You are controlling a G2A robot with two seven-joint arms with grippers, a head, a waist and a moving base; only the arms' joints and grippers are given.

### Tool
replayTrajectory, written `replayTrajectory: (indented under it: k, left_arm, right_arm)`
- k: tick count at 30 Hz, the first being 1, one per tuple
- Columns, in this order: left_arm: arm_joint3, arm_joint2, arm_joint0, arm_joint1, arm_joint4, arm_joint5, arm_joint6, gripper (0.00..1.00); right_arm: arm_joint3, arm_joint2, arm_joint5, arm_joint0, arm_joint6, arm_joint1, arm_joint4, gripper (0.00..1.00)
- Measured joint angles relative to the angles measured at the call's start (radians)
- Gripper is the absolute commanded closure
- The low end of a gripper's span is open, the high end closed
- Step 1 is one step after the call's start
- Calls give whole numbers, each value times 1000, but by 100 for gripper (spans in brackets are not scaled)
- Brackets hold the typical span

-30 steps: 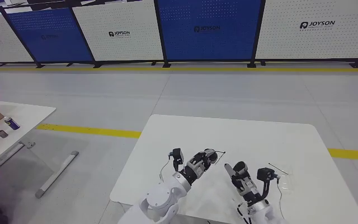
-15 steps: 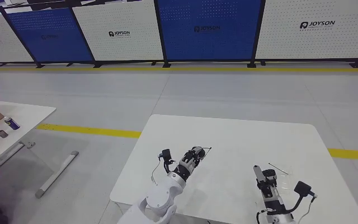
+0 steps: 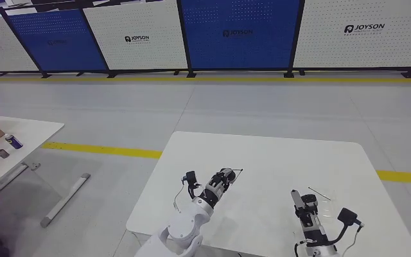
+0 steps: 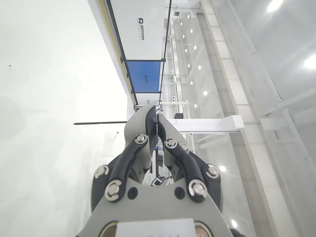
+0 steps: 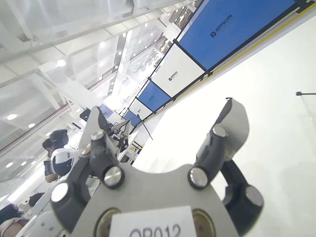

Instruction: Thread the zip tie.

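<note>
At the left of the nearer white table (image 3: 270,151), the left gripper (image 3: 228,173) is pinched tight on one zip tie (image 3: 237,171), its tail sticking out sideways. The right gripper (image 3: 295,194) gapes wide, empty. A second zip tie (image 3: 319,193) lies just right of it, perhaps on clear plastic (image 3: 329,211).

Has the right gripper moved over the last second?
Yes. The right gripper moved toward the right edge of the table, nearer the loose zip tie, then held still.

Root of the zip tie (image 4: 98,123) hidden behind the left gripper (image 4: 157,115); another tie (image 5: 307,94) cut by the edge.
</note>
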Motion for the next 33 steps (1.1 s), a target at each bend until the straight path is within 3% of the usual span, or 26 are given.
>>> replayTrajectory:
  k: [19, 27, 33]
  left_arm:
    - [4, -1, -1, -1, 2, -2, 4, 100]
    - [9, -20, -3, -8, -4, 15, 108, 100]
    - [38, -20, -13, -17, 17, 19, 201, 100]
  right_arm:
    - [-4, 0, 1, 5, 10, 0, 12, 0]
    - [-58, 80, 0, -22, 25, 5, 195, 0]
    - [-45, 132, 13, -36, 22, 5, 336, 0]
